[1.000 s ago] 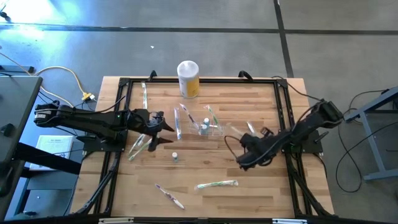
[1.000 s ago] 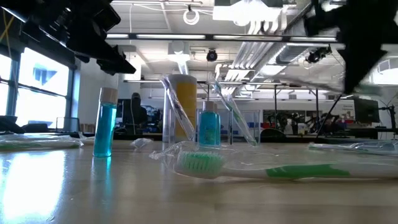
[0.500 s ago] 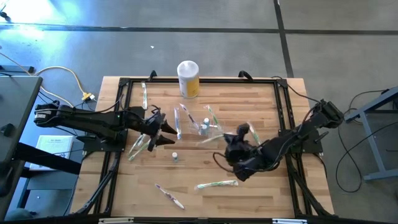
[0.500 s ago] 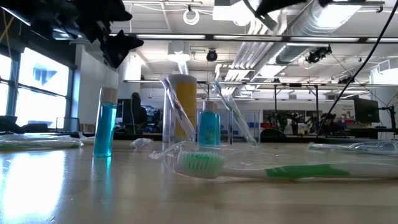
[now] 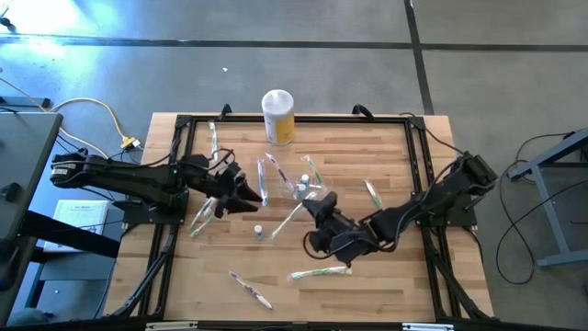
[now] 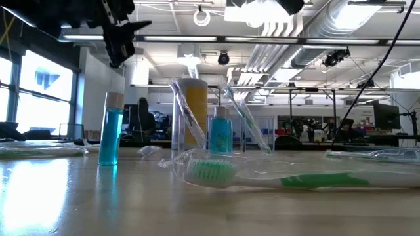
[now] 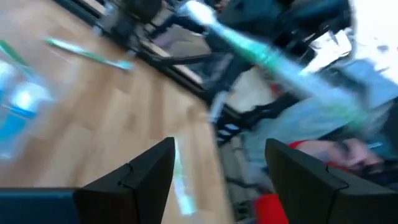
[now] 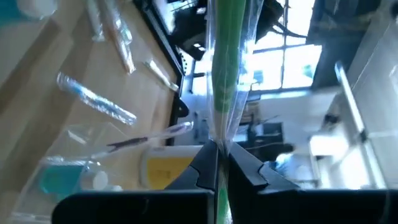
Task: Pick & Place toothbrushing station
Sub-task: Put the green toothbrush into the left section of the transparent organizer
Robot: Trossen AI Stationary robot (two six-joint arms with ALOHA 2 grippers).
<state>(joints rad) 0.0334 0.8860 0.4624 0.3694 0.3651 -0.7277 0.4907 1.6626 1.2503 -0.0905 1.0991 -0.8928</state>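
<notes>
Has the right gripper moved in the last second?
Yes. In the high view the right gripper, shut on a green toothbrush, has swung leftward from near the table's right rail toward the clear holder.

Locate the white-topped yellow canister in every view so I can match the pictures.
High view: the yellow canister stands at the table's far edge, near the middle.
Low view: centre-left, seen behind the clear holder.
Left wrist view: not in it.
Right wrist view: a yellow shape low in the picture.
Shared landmark: the clear holder sits just in front of the canister in the high, low and right wrist views.
</notes>
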